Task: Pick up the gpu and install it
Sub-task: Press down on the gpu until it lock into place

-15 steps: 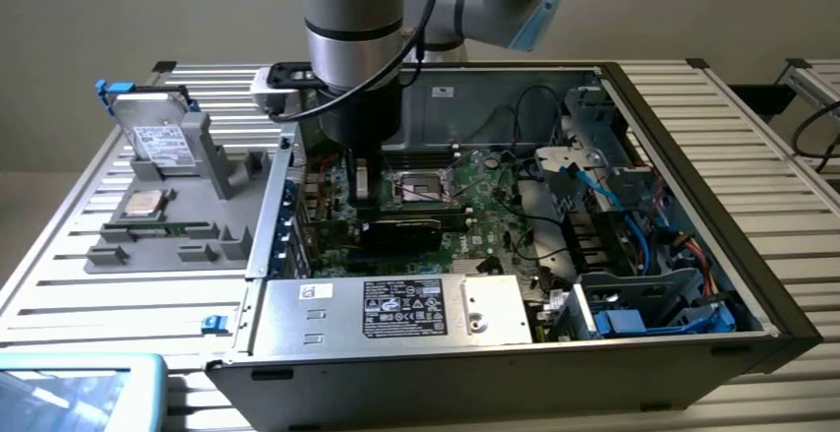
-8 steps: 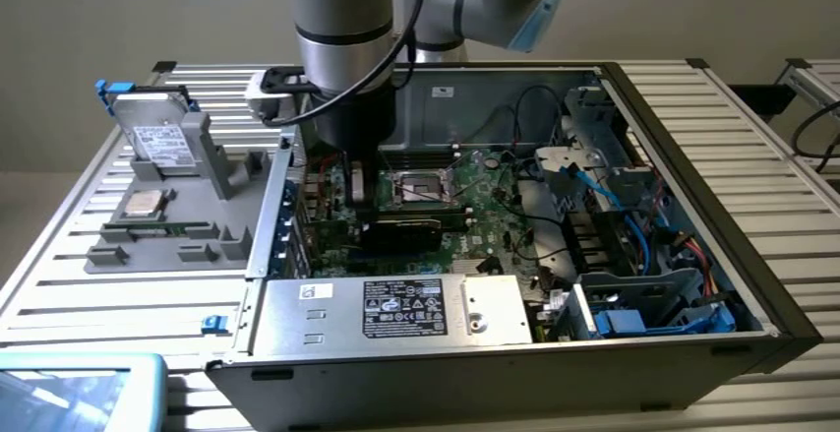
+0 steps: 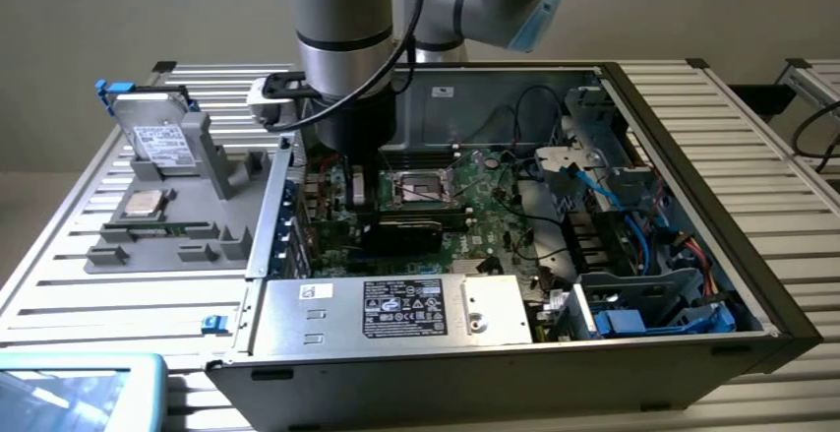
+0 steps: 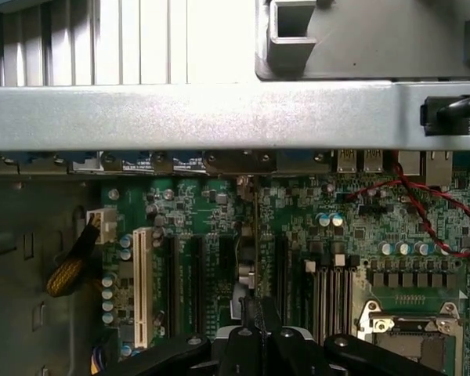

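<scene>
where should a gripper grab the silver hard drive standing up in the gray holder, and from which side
Take the hard drive by its free top edge, pinching across its thin body and coming down from above. It stands nearly upright on edge in the gray holder, label facing out. Its lower end sits in the holder, so the top looks easiest to reach.
</scene>
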Robot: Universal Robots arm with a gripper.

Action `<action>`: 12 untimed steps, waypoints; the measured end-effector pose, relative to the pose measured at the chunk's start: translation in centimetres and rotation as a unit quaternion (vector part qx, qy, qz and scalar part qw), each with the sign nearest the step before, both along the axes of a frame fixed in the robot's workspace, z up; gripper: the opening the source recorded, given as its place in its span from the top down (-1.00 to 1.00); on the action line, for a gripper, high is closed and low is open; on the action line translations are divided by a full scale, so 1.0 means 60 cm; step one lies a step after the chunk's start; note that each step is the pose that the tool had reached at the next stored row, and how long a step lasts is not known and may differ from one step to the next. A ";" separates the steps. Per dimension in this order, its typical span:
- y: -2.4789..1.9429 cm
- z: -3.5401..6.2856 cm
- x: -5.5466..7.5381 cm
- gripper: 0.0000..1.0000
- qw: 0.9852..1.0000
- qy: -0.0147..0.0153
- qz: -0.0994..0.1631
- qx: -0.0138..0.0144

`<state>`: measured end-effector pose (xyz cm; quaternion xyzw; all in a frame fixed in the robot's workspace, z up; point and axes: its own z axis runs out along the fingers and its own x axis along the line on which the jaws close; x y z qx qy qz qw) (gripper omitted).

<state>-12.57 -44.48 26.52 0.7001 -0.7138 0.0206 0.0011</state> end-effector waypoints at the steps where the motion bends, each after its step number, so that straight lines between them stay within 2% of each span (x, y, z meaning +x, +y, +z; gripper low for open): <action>1: 0.0003 0.004 0.000 0.76 1.000 0.000 -0.001 0.001; 4: 0.0001 0.025 0.001 0.76 1.000 0.001 -0.004 0.000; 6: 0.0002 0.027 0.007 0.76 1.000 0.003 -0.004 0.000; 9: 0.0000 0.028 0.020 0.76 1.000 0.006 -0.004 0.000; 10: 0.0000 0.028 0.024 0.76 1.000 0.008 -0.004 0.000; 11: 0.0001 0.028 0.027 0.76 1.000 0.012 -0.004 0.000; 12: 0.0001 0.028 0.029 0.76 1.000 0.018 -0.004 0.000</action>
